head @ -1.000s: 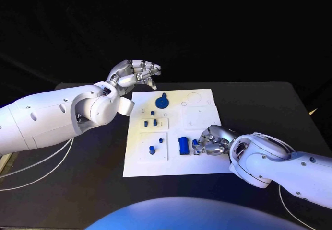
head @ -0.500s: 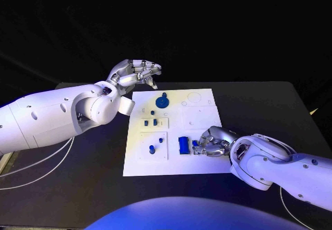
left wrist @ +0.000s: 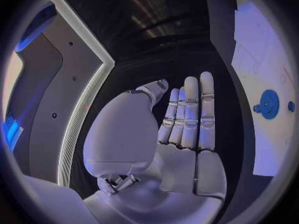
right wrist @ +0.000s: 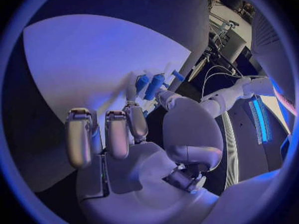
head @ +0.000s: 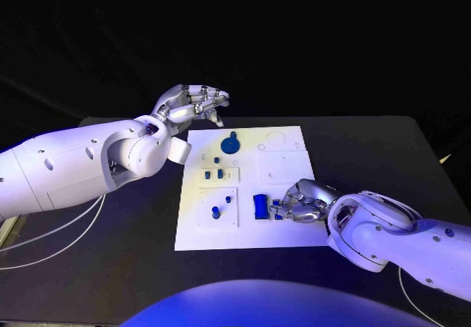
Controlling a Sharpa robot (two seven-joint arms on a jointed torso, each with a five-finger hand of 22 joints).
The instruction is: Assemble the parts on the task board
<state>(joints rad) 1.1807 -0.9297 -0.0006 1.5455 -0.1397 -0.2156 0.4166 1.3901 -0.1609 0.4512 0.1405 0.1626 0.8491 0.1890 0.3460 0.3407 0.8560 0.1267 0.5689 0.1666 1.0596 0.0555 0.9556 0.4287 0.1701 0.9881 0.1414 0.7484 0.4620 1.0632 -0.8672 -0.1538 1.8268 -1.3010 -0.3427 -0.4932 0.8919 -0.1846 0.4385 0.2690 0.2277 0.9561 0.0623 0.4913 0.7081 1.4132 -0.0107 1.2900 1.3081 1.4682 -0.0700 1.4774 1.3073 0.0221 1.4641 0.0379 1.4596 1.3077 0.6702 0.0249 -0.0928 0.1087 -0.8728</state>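
Judging by its look, the oblong blue plastic block (head: 260, 206) in the lower middle of the head view is small, light, rigid and smooth, so it should slide on the white rectangular task board (head: 295, 234) if nudged. The best hold would be across its two long flanks, pinched near the middle. Its long axis runs up and down the frame, along the board's long side.

Nearest, the right silver hand (head: 299, 201) sits low over the board just right of that block, fingers curled toward it. Whether the fingers touch the block or a smaller blue bit beside it (head: 278, 217) I cannot tell, and the right wrist view shows blue pieces (right wrist: 154, 85) beyond the fingertips without settling it.

To the left, two short blue pegs (head: 217, 211) stand upright in a square recess. Further up the frame lie small blue tabs (head: 213, 175), then a round blue disc (head: 230, 145) lying flat near the board's upper edge.

Farthest, the left silver hand (head: 192, 103) hangs above the black surface (head: 382, 146) in the upper left, off the board's corner, empty, its fingers loosely bent.
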